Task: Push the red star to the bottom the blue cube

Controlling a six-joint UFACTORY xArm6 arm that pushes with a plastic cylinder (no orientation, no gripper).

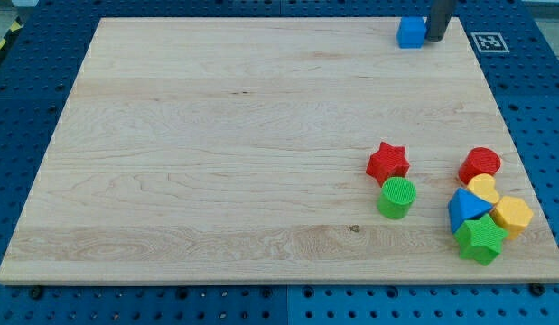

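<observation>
The red star point(387, 162) lies on the wooden board point(216, 144) at the view's lower right. The blue cube point(410, 32) sits near the board's top edge at the view's upper right, far above the star. My tip point(435, 39) is at the top right, right beside the blue cube's right side, touching or almost touching it. The rod rises out of the view's top. The tip is far from the red star.
A green cylinder point(396, 198) stands just below the red star. At the lower right edge a cluster holds a red cylinder point(479, 164), a yellow heart point(483, 188), a blue triangular block point(466, 210), a yellow hexagon point(512, 216) and a green star point(480, 238).
</observation>
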